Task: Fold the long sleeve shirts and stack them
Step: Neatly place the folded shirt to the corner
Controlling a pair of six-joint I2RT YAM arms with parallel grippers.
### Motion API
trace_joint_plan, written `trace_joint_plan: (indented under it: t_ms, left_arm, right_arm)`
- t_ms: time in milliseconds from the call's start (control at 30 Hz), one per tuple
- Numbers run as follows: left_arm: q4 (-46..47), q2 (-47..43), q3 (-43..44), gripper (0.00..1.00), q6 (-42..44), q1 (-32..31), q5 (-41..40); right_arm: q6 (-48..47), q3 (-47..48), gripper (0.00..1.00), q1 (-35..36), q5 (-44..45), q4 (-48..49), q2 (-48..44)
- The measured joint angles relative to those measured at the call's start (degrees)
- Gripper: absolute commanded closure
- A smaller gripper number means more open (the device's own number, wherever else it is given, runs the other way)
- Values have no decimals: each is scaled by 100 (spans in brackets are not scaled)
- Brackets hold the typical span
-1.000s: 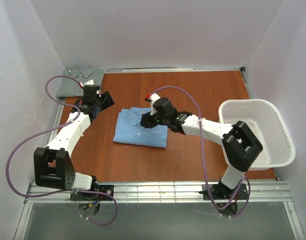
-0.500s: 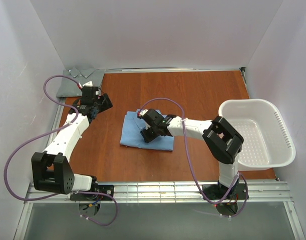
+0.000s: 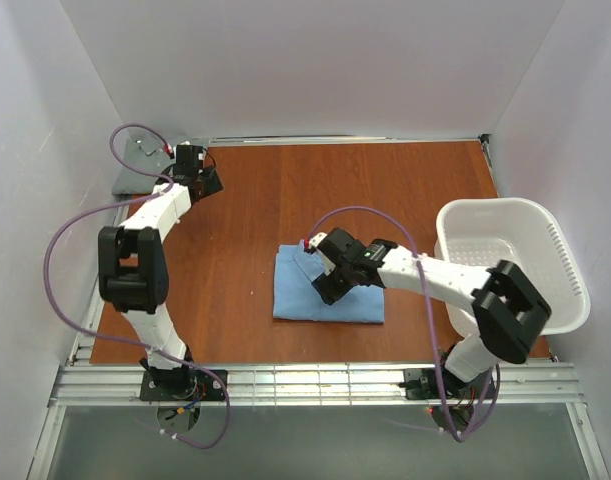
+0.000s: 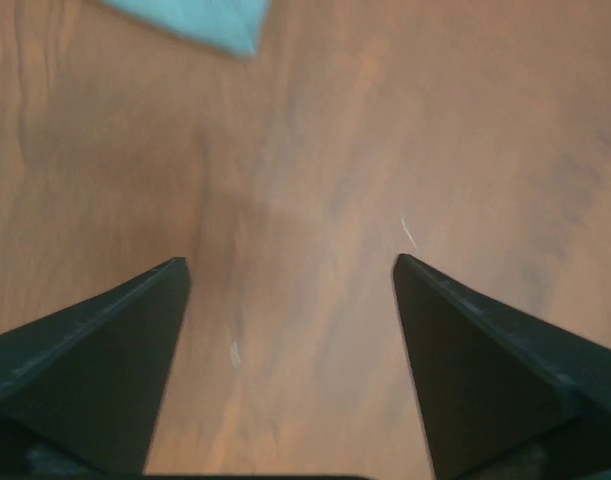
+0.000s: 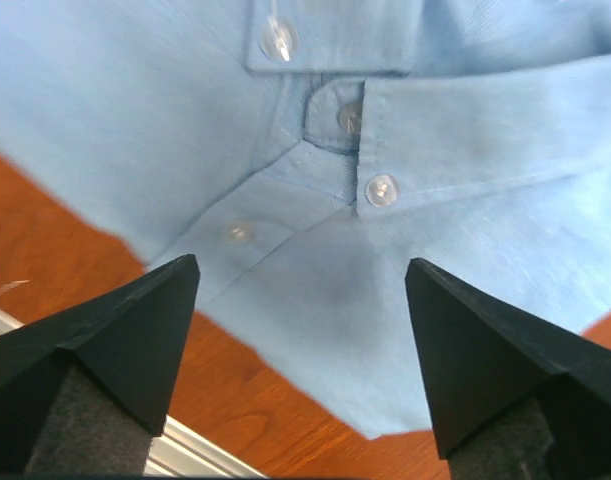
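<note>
A light blue long sleeve shirt (image 3: 330, 298) lies folded into a rectangle on the wooden table, a little right of centre. My right gripper (image 3: 327, 287) hovers over its left half, open, with nothing between the fingers. In the right wrist view the gripper (image 5: 300, 265) frames the shirt's buttoned collar (image 5: 370, 120) and its near edge. The grey-green shirt (image 3: 126, 182) lies in the back left corner, partly hidden by the left arm and cable. My left gripper (image 3: 207, 182) is beside it, open over bare wood (image 4: 290, 262). A pale blue cloth corner (image 4: 210, 22) shows at the top of that view.
A white plastic laundry basket (image 3: 482, 207) stands at the right edge of the table. White walls close in the back and both sides. A metal rail (image 3: 315, 378) runs along the near edge.
The blue shirt has slid right and toward the near edge along with my right gripper, whose jaws have spread wider. My left gripper has moved down and slightly toward the back left corner.
</note>
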Motion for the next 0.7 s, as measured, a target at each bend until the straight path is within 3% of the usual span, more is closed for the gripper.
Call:
trace_joint_plan:
  t_ms: [133,200,567,700]
  left_arm:
    - [212,1191,820,35,221,267,-219]
    - [313,1652,1185,47,363,348,-337]
    - [1040,3032,2090,48,1502,391,-691]
    - [1187,3246,2310,60,1832,387,-723]
  right_arm:
    - [-52,0,16,-4,-28,20,-885]
    - [-50,0,16,-4,-85,74,-1193]
    - [92,-354,17,-4,-293,319,-1775]
    - [129,-385,17,-7,-293,326,-1775]
